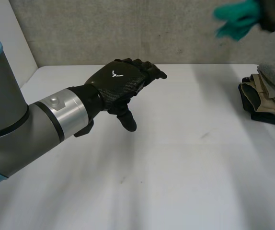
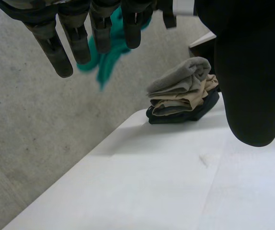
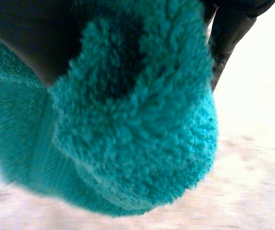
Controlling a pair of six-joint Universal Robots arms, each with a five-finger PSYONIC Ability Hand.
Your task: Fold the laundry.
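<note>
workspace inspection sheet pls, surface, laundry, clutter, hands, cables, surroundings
surface: white table, a few small dark marks on it
job's things: teal cloth bunched and held off the table; folded stack at the table's right edge, grey piece on top, beige under it, dark at the bottom
clutter: nothing seen
hands: left hand above the table, fingers relaxed, holding nothing; right hand raised, fingers curled round the teal cloth
cables: nothing seen
surroundings: grey wall behind the table
</note>
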